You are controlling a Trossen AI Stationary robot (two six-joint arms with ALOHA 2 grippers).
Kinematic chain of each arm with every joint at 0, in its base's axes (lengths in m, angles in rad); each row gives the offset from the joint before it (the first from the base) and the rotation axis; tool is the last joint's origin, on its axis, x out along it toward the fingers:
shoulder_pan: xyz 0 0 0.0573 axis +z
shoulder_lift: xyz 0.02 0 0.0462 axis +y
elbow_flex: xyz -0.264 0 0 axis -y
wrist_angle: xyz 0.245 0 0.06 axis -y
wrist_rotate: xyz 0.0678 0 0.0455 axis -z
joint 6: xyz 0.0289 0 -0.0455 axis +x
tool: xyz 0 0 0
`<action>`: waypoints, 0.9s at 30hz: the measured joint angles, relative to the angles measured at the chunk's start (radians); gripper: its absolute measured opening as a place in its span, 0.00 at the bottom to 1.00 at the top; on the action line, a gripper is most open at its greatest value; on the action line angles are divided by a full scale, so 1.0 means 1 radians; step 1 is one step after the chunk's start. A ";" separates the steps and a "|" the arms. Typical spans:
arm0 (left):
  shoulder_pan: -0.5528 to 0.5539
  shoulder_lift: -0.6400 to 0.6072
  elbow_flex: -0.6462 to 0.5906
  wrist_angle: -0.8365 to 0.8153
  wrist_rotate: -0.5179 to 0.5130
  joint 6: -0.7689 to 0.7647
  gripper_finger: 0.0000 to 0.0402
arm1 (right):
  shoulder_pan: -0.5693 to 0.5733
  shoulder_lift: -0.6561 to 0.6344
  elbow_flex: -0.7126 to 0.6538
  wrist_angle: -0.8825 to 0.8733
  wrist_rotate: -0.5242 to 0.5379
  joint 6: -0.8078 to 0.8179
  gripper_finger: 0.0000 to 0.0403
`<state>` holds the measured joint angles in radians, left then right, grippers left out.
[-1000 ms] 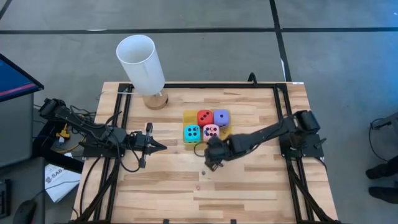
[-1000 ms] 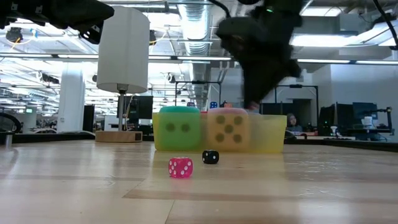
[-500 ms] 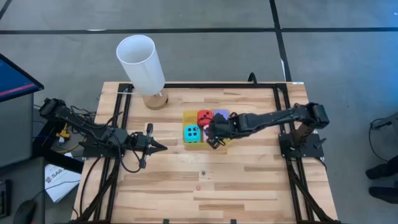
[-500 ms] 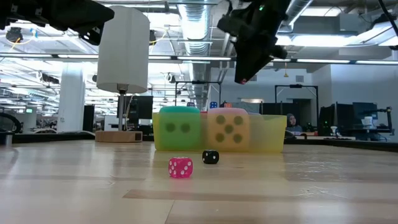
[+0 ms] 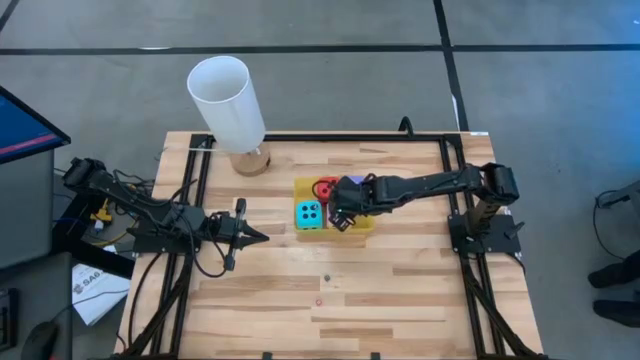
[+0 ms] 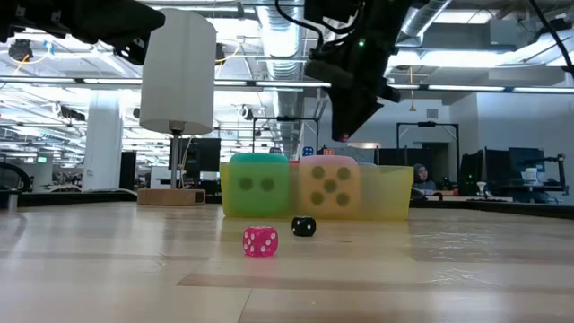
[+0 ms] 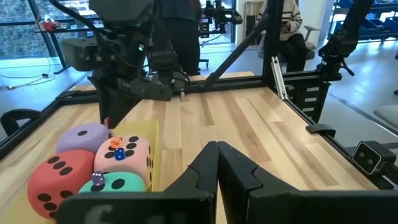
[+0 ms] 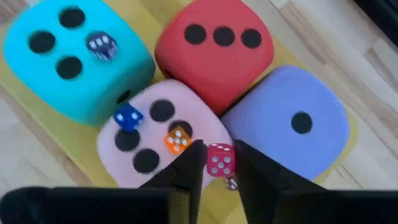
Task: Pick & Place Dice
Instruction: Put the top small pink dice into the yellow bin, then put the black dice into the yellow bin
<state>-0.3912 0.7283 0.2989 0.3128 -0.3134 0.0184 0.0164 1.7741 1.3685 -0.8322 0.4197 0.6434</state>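
Four soft dice sit packed in a yellow tray [image 5: 300, 186]: cyan [image 8: 68, 56], red [image 8: 214, 50], purple [image 8: 292, 118] and pink [image 8: 149, 140]. Tiny dice lie on top of them: a dark one [image 8: 101, 43] on the cyan, a blue one [image 8: 127, 117] and an orange one [image 8: 176, 139] on the pink. My right gripper [image 8: 219, 165] hovers over the tray, shut on a tiny red die [image 8: 219, 160]. My left gripper [image 5: 262, 237] waits shut, left of the tray. My right gripper pinches the tiny red die by two opposite faces [image 8: 211, 160] between its two fingertips. The fingers slant down from the table's right side. The die is lifted clear, above the seam between the pink and purple dice.
A tiny pink die [image 6: 260, 240] and a tiny black die [image 6: 304, 226] lie on the wood nearer the table's front. A white cylinder lamp [image 5: 225, 98] on a wooden base stands at the far left. Black rails run along the table's left and right sides.
My right gripper has gone up and toward the table's far edge, from the bare wood in front of the tray to above the soft dice, turning as it went. The tiny red die travelled with it, held at its tips.
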 joint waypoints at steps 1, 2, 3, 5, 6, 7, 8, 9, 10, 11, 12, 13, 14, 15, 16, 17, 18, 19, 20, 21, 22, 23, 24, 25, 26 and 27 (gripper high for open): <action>0.000 0.000 0.000 -0.002 0.000 0.000 0.00 | -0.003 0.000 0.000 0.008 0.000 0.000 0.22; 0.000 0.000 0.000 -0.002 0.000 0.000 0.00 | -0.006 0.000 0.000 0.007 0.001 0.000 0.24; 0.000 0.000 0.000 -0.001 0.000 0.000 0.00 | -0.007 0.000 0.000 0.004 0.000 0.000 0.26; 0.000 0.000 0.000 -0.002 0.000 0.000 0.00 | -0.012 0.000 0.000 0.007 0.001 0.000 0.30; 0.000 0.000 0.000 -0.001 0.000 0.000 0.00 | -0.013 0.000 0.000 0.006 0.001 -0.008 0.31; 0.000 0.000 0.000 0.000 0.000 0.000 0.00 | -0.013 0.000 0.000 0.007 0.001 -0.016 0.33; 0.000 0.000 0.000 -0.001 0.000 0.000 0.00 | -0.013 0.000 0.000 0.007 0.001 -0.021 0.34; 0.000 0.000 0.000 0.000 0.000 0.000 0.00 | -0.013 0.000 0.000 0.007 0.001 -0.023 0.34; 0.000 0.000 0.000 0.000 0.000 0.000 0.00 | -0.013 0.000 0.000 0.009 0.001 -0.023 0.35; 0.000 0.000 0.000 0.000 0.000 0.000 0.00 | -0.013 0.000 0.000 0.011 0.001 -0.023 0.35; 0.000 0.000 0.000 0.000 0.000 0.000 0.00 | -0.013 0.000 0.000 0.011 0.001 -0.026 0.35; 0.000 0.000 0.000 0.001 0.000 0.000 0.00 | -0.013 0.000 0.000 0.011 0.001 -0.027 0.35; 0.000 0.000 0.000 0.001 0.000 0.000 0.00 | -0.013 0.000 0.000 0.012 0.001 -0.037 0.34; 0.000 0.000 0.000 0.001 0.000 0.000 0.00 | -0.012 0.000 0.000 0.015 0.001 -0.057 0.34; 0.000 0.000 0.000 0.001 0.000 0.000 0.00 | -0.012 0.000 0.000 0.020 0.001 -0.083 0.34; 0.000 0.000 0.000 0.001 0.000 0.000 0.00 | -0.012 0.000 0.000 0.027 0.001 -0.112 0.34; 0.000 0.000 0.000 0.001 0.000 0.000 0.00 | -0.010 0.000 0.000 0.040 0.002 -0.141 0.34; 0.000 0.000 0.000 0.001 0.000 0.000 0.00 | -0.007 0.000 0.000 0.054 0.004 -0.171 0.34; 0.000 0.000 0.000 0.001 0.000 0.000 0.00 | -0.003 0.000 0.000 0.068 0.005 -0.204 0.34; 0.000 0.000 0.000 0.001 0.000 0.000 0.00 | 0.003 0.000 0.000 0.079 0.005 -0.245 0.34; 0.000 0.000 0.000 0.001 0.000 0.000 0.00 | 0.009 0.000 0.000 0.088 0.005 -0.287 0.34; 0.000 0.000 0.000 0.001 0.000 0.000 0.00 | 0.014 -0.001 0.000 0.091 0.005 -0.329 0.33; 0.000 0.000 0.000 0.001 0.000 0.000 0.00 | 0.019 -0.002 0.000 0.092 0.006 -0.366 0.33; 0.000 0.000 0.000 0.001 0.000 0.000 0.00 | 0.022 -0.002 0.000 0.094 0.006 -0.395 0.32; 0.000 0.000 0.000 0.001 0.000 0.000 0.00 | 0.025 -0.003 0.000 0.095 0.008 -0.414 0.32; 0.000 0.000 0.000 0.001 0.000 0.000 0.00 | 0.025 -0.003 0.000 0.095 0.009 -0.424 0.31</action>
<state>-0.3912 0.7284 0.2989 0.3138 -0.3134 0.0185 0.0418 1.7714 1.3689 -0.7368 0.4282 0.2193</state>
